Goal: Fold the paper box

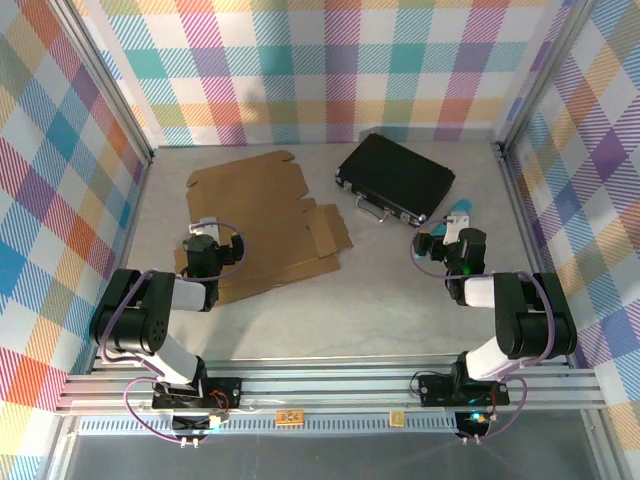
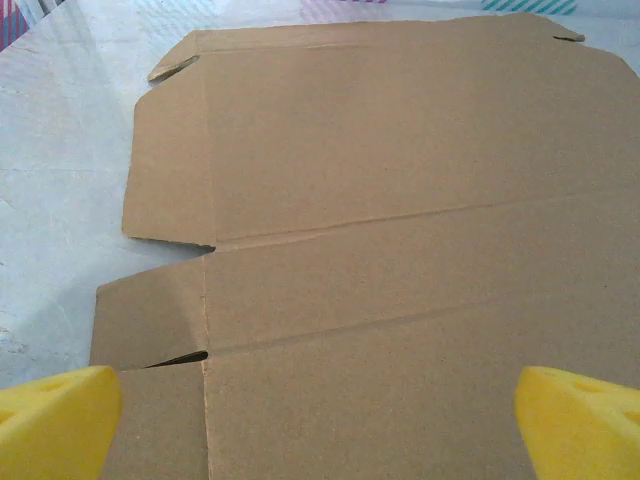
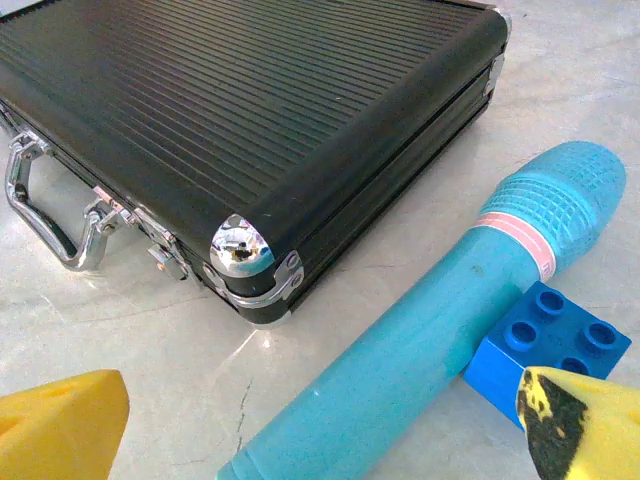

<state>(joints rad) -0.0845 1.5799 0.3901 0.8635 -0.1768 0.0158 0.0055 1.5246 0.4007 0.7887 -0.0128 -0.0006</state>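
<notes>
The paper box (image 1: 262, 225) lies flat, left of the black briefcase (image 1: 395, 178). Expect it light, stiff and slippery, so pinch an edge flap. Your left gripper (image 2: 320, 420) and right gripper (image 3: 320, 430) gape wide, empty.

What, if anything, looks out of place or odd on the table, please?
Nothing looks damaged or spilled. The paper box lies flat, unfolded and skewed. A teal toy microphone and blue brick beside the black briefcase seem unrelated to folding.
</notes>
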